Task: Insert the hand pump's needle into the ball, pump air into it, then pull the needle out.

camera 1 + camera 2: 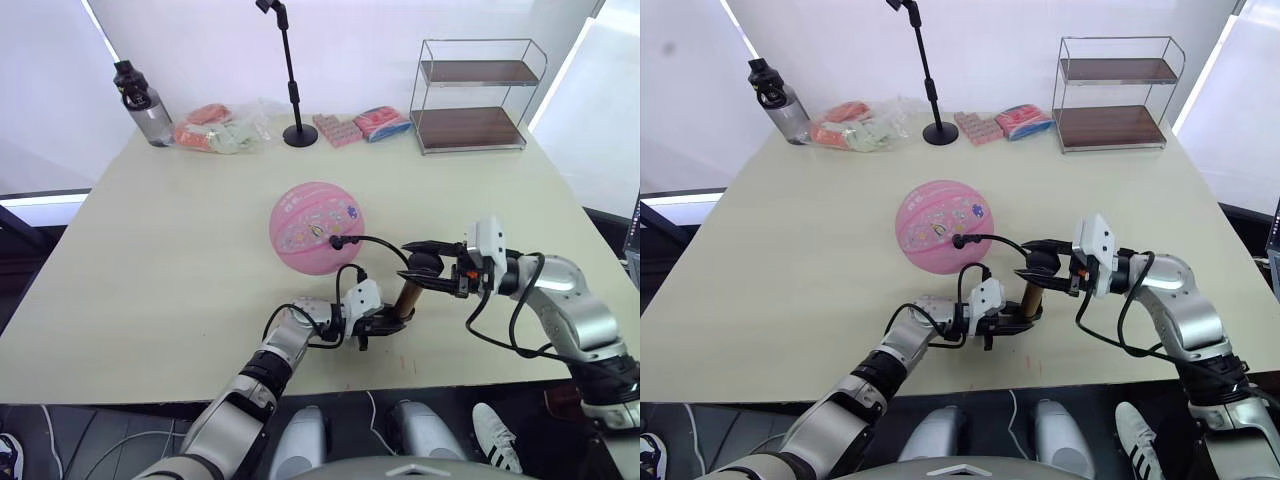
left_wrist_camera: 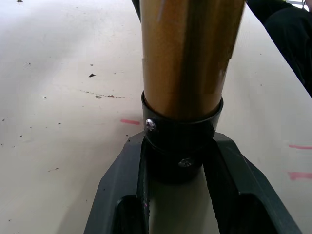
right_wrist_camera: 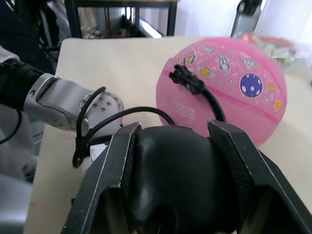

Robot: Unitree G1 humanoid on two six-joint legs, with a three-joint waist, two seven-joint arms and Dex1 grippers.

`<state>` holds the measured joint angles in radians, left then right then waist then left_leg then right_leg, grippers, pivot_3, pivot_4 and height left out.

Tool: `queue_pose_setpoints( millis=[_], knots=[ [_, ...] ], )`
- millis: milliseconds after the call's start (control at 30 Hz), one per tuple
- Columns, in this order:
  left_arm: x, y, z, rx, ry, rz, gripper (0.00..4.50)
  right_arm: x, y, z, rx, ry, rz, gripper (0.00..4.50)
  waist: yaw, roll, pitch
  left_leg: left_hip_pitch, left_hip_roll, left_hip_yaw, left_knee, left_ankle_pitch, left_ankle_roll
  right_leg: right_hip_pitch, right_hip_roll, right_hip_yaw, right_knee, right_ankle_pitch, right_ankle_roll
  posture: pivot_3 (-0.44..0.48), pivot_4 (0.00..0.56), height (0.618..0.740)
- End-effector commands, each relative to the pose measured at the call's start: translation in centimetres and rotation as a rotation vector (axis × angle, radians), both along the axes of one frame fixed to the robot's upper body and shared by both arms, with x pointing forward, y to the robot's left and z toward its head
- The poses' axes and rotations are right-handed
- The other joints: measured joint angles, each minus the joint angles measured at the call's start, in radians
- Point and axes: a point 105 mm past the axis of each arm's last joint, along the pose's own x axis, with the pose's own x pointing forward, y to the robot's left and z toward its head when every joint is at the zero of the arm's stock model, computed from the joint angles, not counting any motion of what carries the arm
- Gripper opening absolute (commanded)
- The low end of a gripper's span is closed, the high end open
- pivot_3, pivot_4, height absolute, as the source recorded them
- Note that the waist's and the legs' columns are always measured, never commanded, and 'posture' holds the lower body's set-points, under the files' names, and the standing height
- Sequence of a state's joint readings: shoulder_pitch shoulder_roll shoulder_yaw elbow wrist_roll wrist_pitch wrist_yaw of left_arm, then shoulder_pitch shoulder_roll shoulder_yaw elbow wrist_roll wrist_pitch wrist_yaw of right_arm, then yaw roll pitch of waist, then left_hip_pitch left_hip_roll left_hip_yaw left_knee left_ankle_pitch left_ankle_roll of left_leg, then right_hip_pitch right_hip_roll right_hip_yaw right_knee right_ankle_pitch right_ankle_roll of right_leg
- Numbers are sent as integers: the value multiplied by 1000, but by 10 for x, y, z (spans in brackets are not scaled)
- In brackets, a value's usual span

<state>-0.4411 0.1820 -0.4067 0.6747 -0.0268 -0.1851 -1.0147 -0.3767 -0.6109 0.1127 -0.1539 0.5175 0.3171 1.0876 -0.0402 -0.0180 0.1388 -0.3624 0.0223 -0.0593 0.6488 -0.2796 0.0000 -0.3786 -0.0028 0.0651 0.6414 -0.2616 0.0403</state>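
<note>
needle fitting (image 3: 187, 82) is sitting in the ball (image 1: 316, 227) mid-table, so insertion looks done. left gripper (image 1: 378, 320) is clamping the pump (image 1: 405, 298) base near the front edge, right gripper (image 1: 425, 266) is gripping its handle (image 3: 183, 180). pumping and pull-out remaining.

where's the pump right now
The pump stands upright near the table's front edge, just right of the ball. The left gripper clamps its base and the right gripper holds its handle.
</note>
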Motion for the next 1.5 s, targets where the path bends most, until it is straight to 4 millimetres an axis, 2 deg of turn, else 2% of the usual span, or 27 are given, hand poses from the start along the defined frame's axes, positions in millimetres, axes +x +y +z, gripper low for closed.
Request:
queue_pose_setpoints(
  millis=[33,133,233,500,567,667,1000,1300,1433,1500],
  knots=[
    [-26,43,-64,224,210,77,1107,-7,-2,51,79,-86,48,1655,1,1,2,0,0,0,0,0,0,0,0,0,0,0,0,0,150,740],
    [-26,43,-64,223,211,75,1107,-11,-4,76,112,-93,66,1655,2,3,5,-1,-1,-1,-1,0,0,0,0,-1,0,0,0,0,150,740],
    [-25,43,-63,222,210,76,1107,-12,-12,111,132,-136,71,1655,2,4,8,-1,0,-1,0,0,0,0,0,0,0,0,0,0,150,740],
    [-24,44,-62,222,209,78,1107,-15,-18,152,148,-192,72,1655,1,4,11,-1,0,0,0,0,0,-1,-1,0,0,0,0,0,150,740],
    [-24,44,-62,222,210,78,1107,-15,-18,152,128,-190,67,1655,1,4,12,-2,0,0,0,0,0,-1,-2,0,0,0,0,0,150,740],
    [-24,44,-62,221,211,78,1107,-13,-16,141,116,-160,64,1655,1,3,12,-2,0,0,0,0,0,-2,-2,0,0,0,0,0,150,740],
    [-23,43,-61,222,209,79,1107,-9,1,42,24,1,55,1655,-1,1,7,1,1,0,-1,0,0,0,0,-1,0,0,0,0,150,740],
    [-20,43,-57,204,206,95,1107,-4,2,-31,-82,49,-9,1655,-2,-2,4,2,0,0,-1,0,0,0,1,-1,0,0,0,0,150,740],
    [-21,44,-57,205,212,96,1107,-5,3,-56,-108,58,-32,1655,-2,-3,2,2,0,0,-1,0,0,0,1,-1,0,0,0,0,150,740],
    [-21,44,-58,206,213,98,1107,-8,3,-57,-103,56,-23,1655,-3,-2,1,2,0,0,-1,0,0,0,1,-1,0,0,0,0,150,740]
  ],
)
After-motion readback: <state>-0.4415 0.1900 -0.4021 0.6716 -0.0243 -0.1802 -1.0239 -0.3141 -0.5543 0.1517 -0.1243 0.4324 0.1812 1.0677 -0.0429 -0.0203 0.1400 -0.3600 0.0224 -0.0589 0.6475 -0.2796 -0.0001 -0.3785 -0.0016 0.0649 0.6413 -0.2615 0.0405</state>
